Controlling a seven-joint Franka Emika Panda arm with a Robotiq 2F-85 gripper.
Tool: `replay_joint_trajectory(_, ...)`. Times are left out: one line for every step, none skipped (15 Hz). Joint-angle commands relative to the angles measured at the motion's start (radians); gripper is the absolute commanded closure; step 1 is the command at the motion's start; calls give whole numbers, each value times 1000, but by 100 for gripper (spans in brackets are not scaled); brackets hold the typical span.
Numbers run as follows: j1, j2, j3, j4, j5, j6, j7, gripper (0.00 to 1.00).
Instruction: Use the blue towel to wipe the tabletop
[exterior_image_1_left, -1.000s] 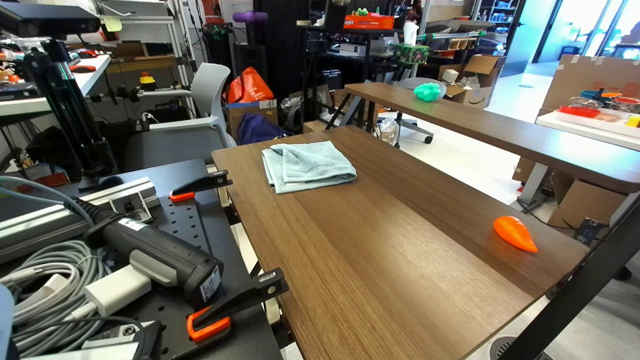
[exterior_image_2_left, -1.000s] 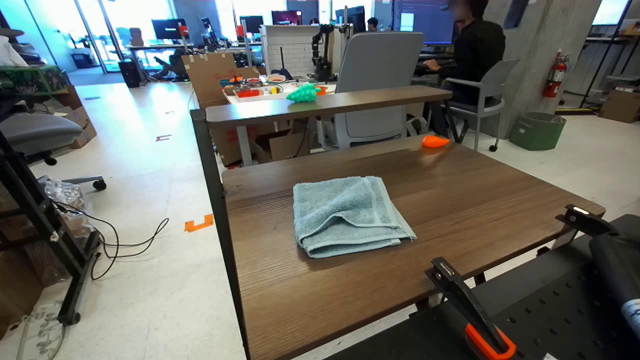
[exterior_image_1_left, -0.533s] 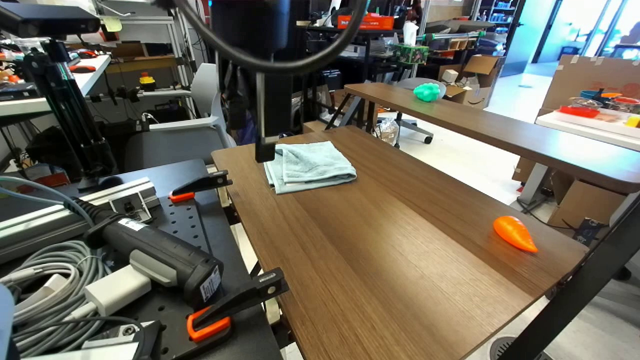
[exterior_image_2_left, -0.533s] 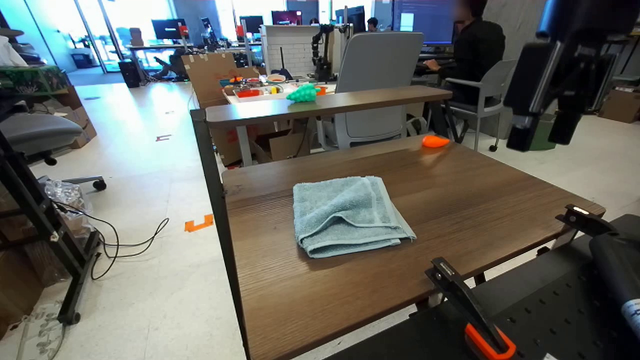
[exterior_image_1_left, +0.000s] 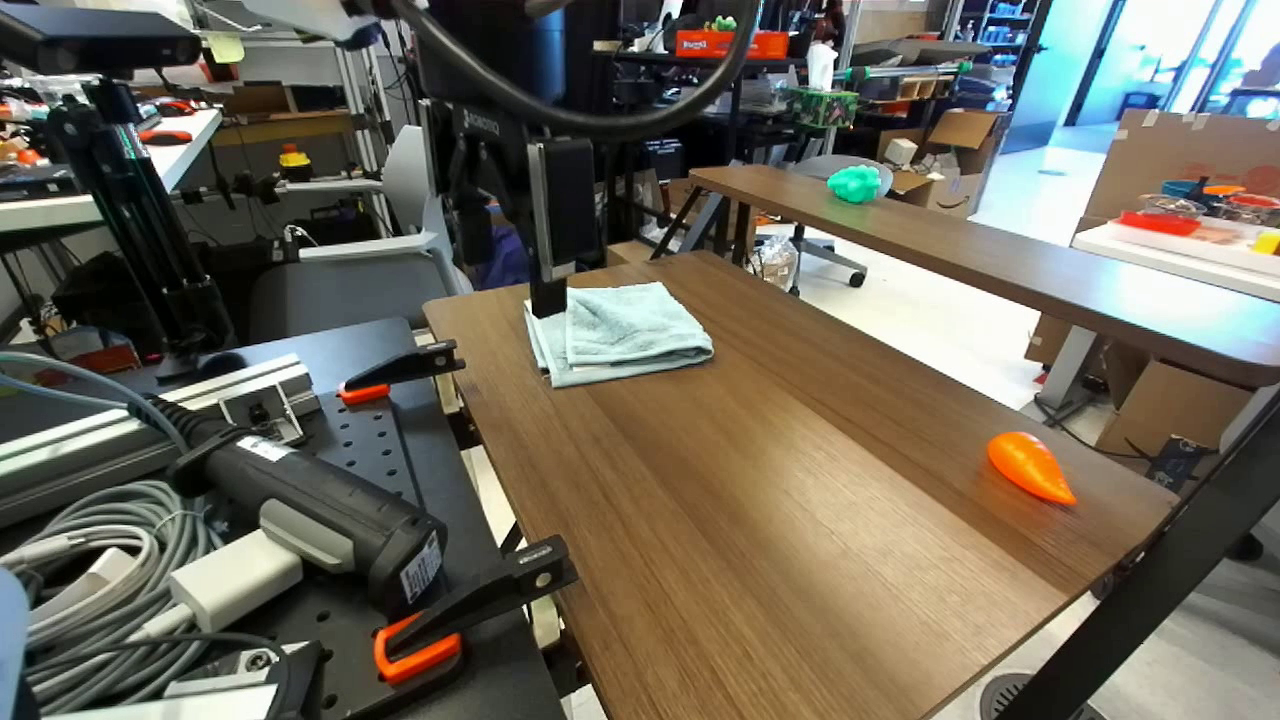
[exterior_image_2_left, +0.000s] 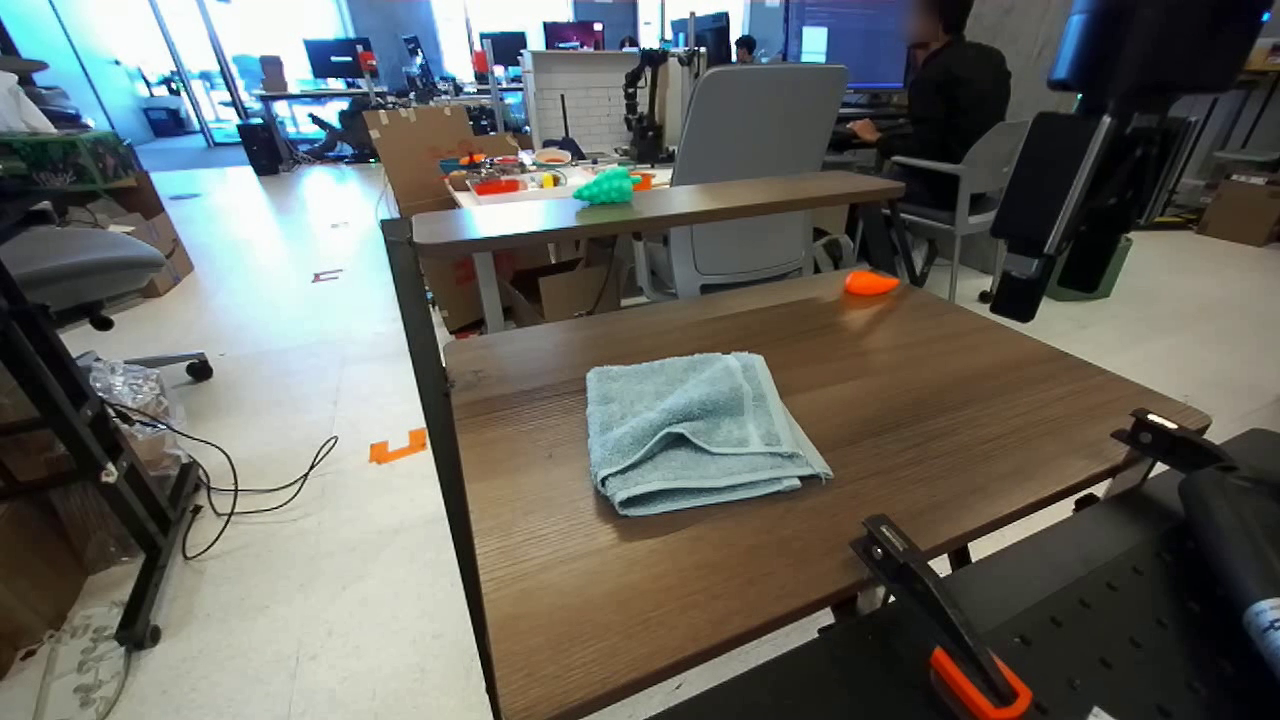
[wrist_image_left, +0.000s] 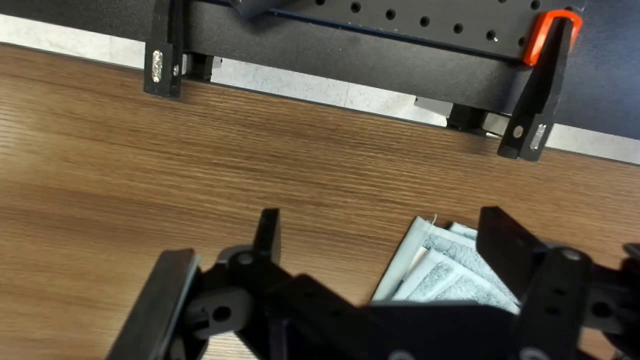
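Over the brown tabletop (exterior_image_1_left: 780, 500), saw the gripper (wrist_image_left: 381, 227) hanging unclenched, with fingers (wrist_image_left: 270, 232) spread well apart. Found the blue towel (exterior_image_2_left: 690, 425) lying on the tabletop near one end, folded roughly square and rumpled, apart from the gripper; in the wrist view, saw only part of it past the gripper's dark body. Near the opposite end, at a corner, noted a small orange object (exterior_image_1_left: 1030, 467). Beyond, made out a green object (exterior_image_2_left: 607, 186) on another table (exterior_image_2_left: 760, 197).
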Motion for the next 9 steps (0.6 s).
replay_joint_trajectory(27, 65, 7, 95, 42, -39, -18, 0)
replay_joint_trajectory(38, 93, 18, 135, 58, -42, -2, 0)
replay_joint_trajectory(50, 118, 30, 177, 77, -45, -1, 0)
replay_joint_trajectory(57, 148, 45, 219, 84, -45, 19, 0)
replay_joint_trajectory(65, 181, 61, 269, 89, -56, 38, 0)
replay_joint_trajectory(71, 214, 78, 318, 94, -75, 53, 0)
replay_joint_trajectory(74, 248, 92, 363, 92, -84, 74, 0)
replay_joint_trajectory(78, 283, 106, 410, 86, -100, 102, 0)
replay_joint_trajectory(81, 323, 117, 453, 75, -113, 131, 0)
